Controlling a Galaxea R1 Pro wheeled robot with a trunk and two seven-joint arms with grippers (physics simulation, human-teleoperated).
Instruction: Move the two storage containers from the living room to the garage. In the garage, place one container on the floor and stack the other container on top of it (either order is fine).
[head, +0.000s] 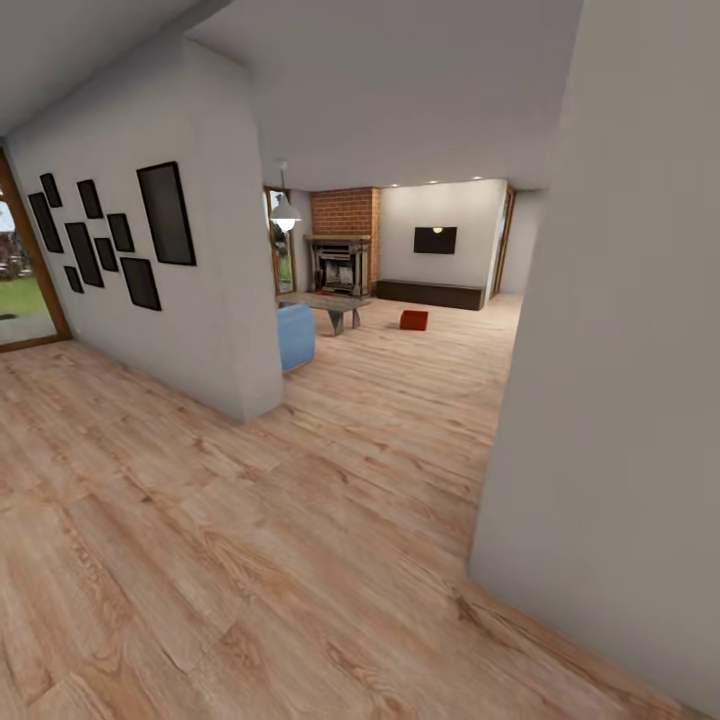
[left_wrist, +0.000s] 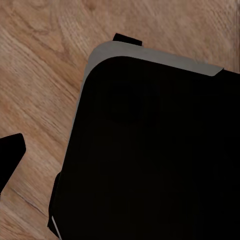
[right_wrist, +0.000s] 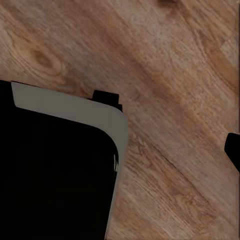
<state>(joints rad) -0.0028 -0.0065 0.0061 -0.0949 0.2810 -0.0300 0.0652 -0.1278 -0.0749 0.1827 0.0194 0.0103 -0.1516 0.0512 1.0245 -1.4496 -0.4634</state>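
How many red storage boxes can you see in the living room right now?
1. A single storage container sits on the wood floor far ahead, right of the grey low table, in front of the dark bench under the wall screen. A second may be hidden behind the walls.

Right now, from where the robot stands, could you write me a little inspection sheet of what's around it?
Surface: light wood-plank floor, bare nearby.
Job's things: one red-orange container on the floor far ahead in the living room; a second one, nothing seen.
Clutter: blue sofa end, grey low table.
Tools: a dark tip at each wrist view's edge; open or shut cannot be told.
Cables: nothing seen.
Surroundings: white walls, black frames, brick fireplace, wall screen, pendant lamp.
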